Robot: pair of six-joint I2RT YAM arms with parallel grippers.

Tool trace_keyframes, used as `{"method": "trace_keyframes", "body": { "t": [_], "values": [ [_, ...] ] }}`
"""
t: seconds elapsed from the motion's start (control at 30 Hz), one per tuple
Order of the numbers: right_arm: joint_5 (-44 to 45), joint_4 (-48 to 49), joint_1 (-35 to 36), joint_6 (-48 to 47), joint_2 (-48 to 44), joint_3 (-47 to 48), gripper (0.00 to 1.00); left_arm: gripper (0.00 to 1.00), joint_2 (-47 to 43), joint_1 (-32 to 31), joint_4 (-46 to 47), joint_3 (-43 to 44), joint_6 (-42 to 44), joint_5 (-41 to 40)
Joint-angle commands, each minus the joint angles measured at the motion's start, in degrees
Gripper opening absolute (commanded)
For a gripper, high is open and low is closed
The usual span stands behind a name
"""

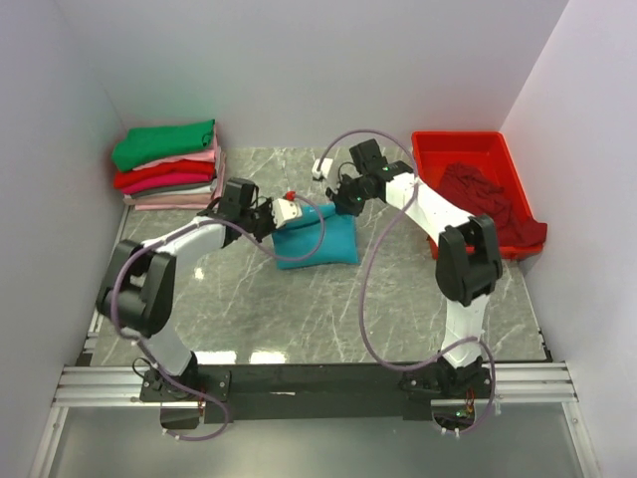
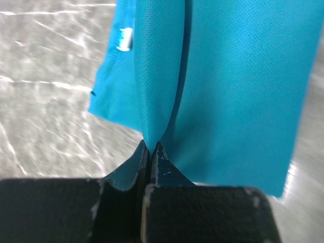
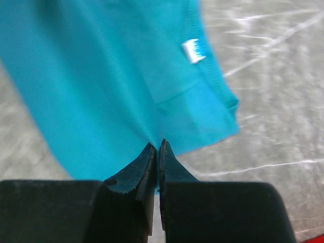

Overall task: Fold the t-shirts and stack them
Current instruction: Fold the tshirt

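The left gripper is pinching the teal shirt, jaws squeezed tight on the cloth. The right gripper is pinching the same shirt just as tight. The shirt's held edge is running left to right between the 2 grippers, over the middle of the table. A stack of folded shirts is sitting far left.

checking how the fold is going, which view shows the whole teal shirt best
The top external view: only there does the whole teal t-shirt show, the left gripper on one upper corner and the right gripper on the other. Each wrist view shows just a patch of teal cloth pinched between shut jaws, plus its white label.
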Motion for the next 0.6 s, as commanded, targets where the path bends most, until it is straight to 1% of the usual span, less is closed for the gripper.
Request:
{"method": "trace_keyframes", "body": {
  "t": [0.0,0.1,0.17,0.23,0.27,0.3,0.33,0.43,0.57],
  "values": [
    [5.58,3.94,-1.68,6.43,3.86,6.49,0.00,0.00,4.35,1.02,8.74,3.94,-0.21,0.95],
    [7.25,6.31,-2.99,8.80,7.46,8.26,0.00,0.00,8.22,1.46,11.66,6.67,-1.00,0.86],
    [7.88,6.85,-3.87,10.47,8.09,8.52,0.00,0.00,9.62,1.46,14.28,8.25,-1.44,1.56],
    [7.09,9.21,-4.49,11.27,6.35,6.78,0.00,0.00,9.46,1.37,16.14,8.87,-1.27,2.70],
    [7.60,10.79,-4.75,11.53,5.37,3.63,0.00,0.00,9.54,1.37,16.93,9.13,-1.09,3.23],
    [8.05,13.85,-4.84,11.53,4.58,2.47,0.00,0.00,9.89,1.46,17.55,9.74,-0.91,3.15],
    [8.40,14.75,-4.76,11.53,4.05,1.76,0.00,0.00,10.59,1.46,17.03,12.10,-0.21,2.28],
    [8.31,13.10,-4.84,11.53,6.93,4.91,0.00,0.00,15.24,1.72,13.69,17.11,0.67,0.51],
    [8.49,11.33,-4.76,12.76,11.24,11.41,0.00,0.00,16.83,1.99,15.09,16.96,0.14,-0.81]
  ]
}}
